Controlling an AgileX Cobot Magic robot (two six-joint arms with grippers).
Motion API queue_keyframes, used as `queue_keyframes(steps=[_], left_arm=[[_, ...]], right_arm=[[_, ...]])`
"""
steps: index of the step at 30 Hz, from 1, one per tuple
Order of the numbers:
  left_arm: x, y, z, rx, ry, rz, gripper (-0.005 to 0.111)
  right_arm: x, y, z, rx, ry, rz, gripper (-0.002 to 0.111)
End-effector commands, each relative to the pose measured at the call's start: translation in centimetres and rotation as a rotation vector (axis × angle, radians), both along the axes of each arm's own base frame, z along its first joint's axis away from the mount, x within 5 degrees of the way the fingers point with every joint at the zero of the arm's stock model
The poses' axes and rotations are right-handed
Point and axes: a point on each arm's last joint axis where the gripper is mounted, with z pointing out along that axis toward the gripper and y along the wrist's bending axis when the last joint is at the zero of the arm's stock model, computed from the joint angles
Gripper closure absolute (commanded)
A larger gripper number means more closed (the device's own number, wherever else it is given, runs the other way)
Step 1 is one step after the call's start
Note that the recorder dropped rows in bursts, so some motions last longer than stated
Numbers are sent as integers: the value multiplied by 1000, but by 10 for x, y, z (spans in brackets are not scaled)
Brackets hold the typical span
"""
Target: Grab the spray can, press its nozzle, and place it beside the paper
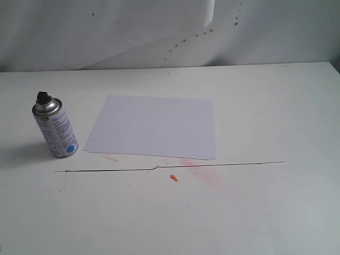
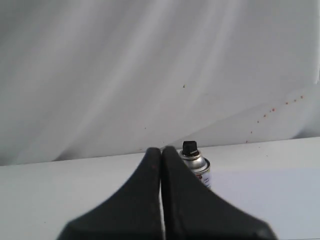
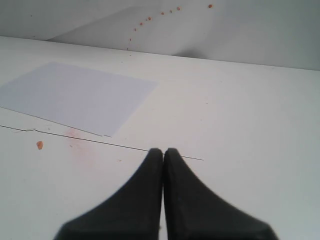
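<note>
The silver spray can stands upright on the white table at the left, white label with blue text and a blue dot facing front. Its black nozzle caps the dome. The pale lavender paper lies flat to the can's right, a short gap between them. Neither gripper shows in the exterior view. In the left wrist view my left gripper is shut with nothing in it; the spray can and nozzle rise just beyond its tip. My right gripper is shut and empty, with the paper some way ahead.
A thin black line runs across the table in front of the paper. A small orange scrap and a faint pink stain lie near it. A white backdrop with orange specks closes the far edge.
</note>
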Motion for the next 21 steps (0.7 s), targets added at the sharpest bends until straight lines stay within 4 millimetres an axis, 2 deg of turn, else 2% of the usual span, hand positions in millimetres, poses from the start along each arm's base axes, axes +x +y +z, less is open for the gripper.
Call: queue_keyframes(steps=[1,4,6,11,13,17,21], left_arm=[[-1,0,4,-46,-53,-6,107],[-1,0,9,-172,-101,-17,107],[-4,0,20,-229,-104,-26,107],[-22,0,78,-222,-139,-37,107],[-23,0,104,-206,-100,-33,107],[-5,0,140,-174,85,-10,107],[26,-2,171,-167,244,1,107]], right_arm=[[0,0,-1,6,-4,6,108],[0,0,-1,6,-4,6,108],[0,0,-1,6,-4,6,108],[0,0,-1,6,-4,6,108],[0,0,-1,6,-4,6,108],[0,0,-1,6,-4,6,108],[0,0,-1,6,-4,6,108]])
